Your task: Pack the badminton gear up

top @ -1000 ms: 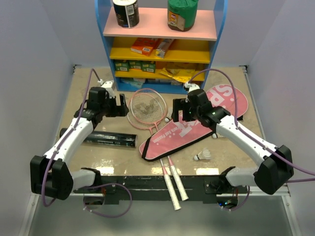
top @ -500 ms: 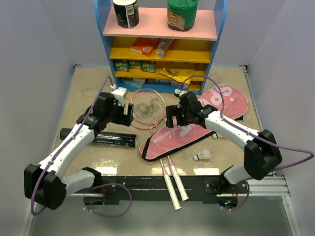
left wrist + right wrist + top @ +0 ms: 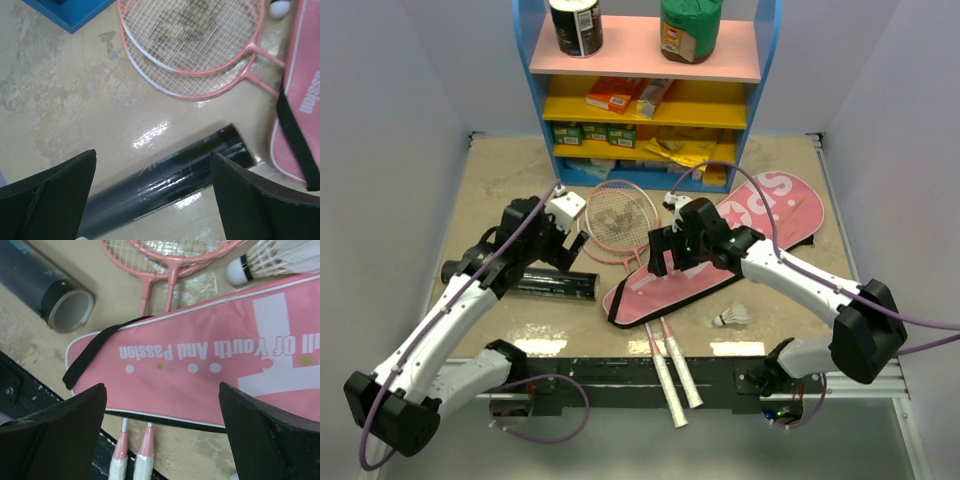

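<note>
Two pink-framed rackets [image 3: 616, 216] lie stacked, their white handles [image 3: 672, 382] sticking out past the table's near edge. The pink bag [image 3: 775, 205] lies across their shafts. A black tube [image 3: 535, 283] lies at the left, its open end [image 3: 67, 311] facing the bag. My left gripper [image 3: 558, 250] hovers open above the tube [image 3: 170, 170], touching nothing. My right gripper [image 3: 665, 255] hangs open over the bag's narrow end [image 3: 165, 355], empty. One shuttlecock [image 3: 730, 317] rests near the front; another [image 3: 272, 260] lies by the racket heads.
A blue-yellow shelf unit [image 3: 645, 100] with boxes, packets and two jars stands at the back. A black rail [image 3: 620, 368] runs along the near edge. Walls close in left and right.
Both arms have swung nearer, the right one also inward. The left gripper now hangs over the tube, the right over the bag's narrow end. Both stay open.
</note>
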